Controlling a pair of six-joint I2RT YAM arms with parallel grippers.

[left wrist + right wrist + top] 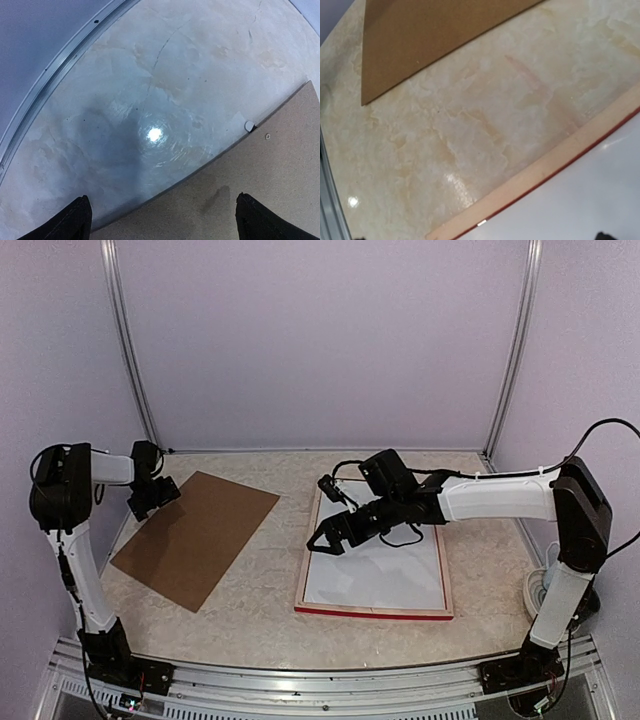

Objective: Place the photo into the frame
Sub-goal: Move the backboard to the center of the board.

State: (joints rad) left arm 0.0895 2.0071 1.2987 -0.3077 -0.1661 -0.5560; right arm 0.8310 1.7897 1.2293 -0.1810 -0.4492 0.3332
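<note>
Over the left side of the frame (372, 611), the right gripper (325, 540) hangs with its jaws spread wide and nothing between them, angled down toward the white inside of the frame. I take the brown board further left to be the photo (385, 575) lying picture-side down with its brown back up, though no printed side shows to confirm it. The frame itself lies face down on the table (260, 610), with a strip of red showing along its near edge. In the right wrist view the pale wood rail runs diagonally with a thin red line beside it. The white surface comes right up to that line on the inner side, and bare table lies on the outer side.

The step in hand looks like moving the brown board toward the frame. To do it well, bring the fingertips down gently to the board's edges to move it to the frame. Lower it into the frame so no corner rides up on the wood. Nothing braces the frame, so a sideways shove could slide it, and dragging could scuff the glossy face underneath.

Further left, well apart from the frame, the brown-backed photo lies flat. The left gripper (152, 498) hovers at the middle of its left edge, jaws wide and empty.
</note>
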